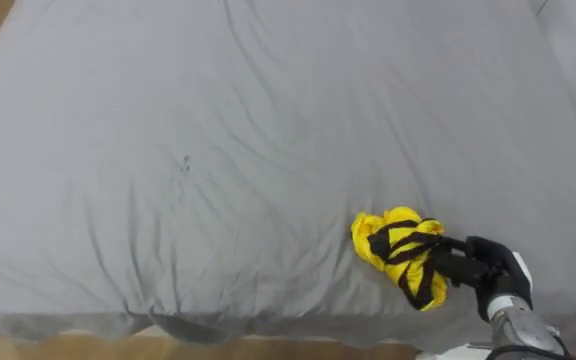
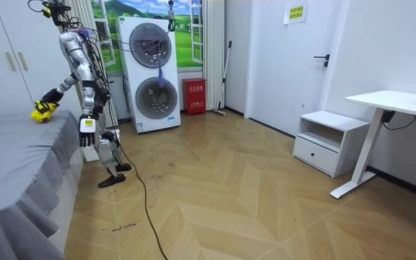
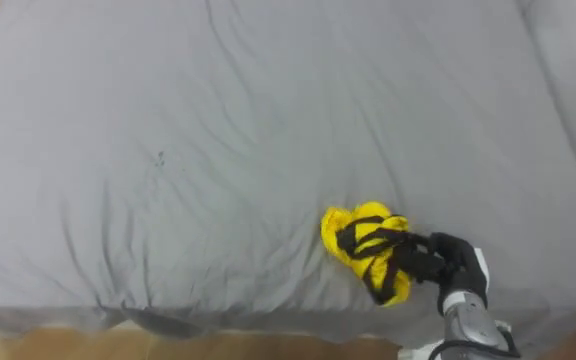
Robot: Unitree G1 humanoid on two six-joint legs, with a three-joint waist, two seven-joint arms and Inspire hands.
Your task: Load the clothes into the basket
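Where I stand: at the edge of the bed (image 1: 218, 150), right arm reached out over the grey sheet.
Cloth: one yellow bundle with black straps (image 1: 393, 250), lying on the bed near its front edge, toward my right.
Right hand: right hand (image 1: 488, 268) is closed on the cloth's near side, fingers curled into the folds.
Why so: a bunched grip from the side should gather the loose cloth in one lift and let nothing trail.
Left hand: left hand (image 2: 87, 125) hangs by my hip in the room view; whether it is open I cannot tell.
Basket: a white object (image 1: 453, 353) sits low at the bed's edge by my right arm. It may be the basket, but too little shows.
Around: stacked washers (image 2: 152, 72), red box (image 2: 193, 96), low cabinet (image 2: 326, 141) and desk (image 2: 396, 101), all well apart.
In the way: nothing on the sheet near the cloth; the straps could snag or dangle, I judge.
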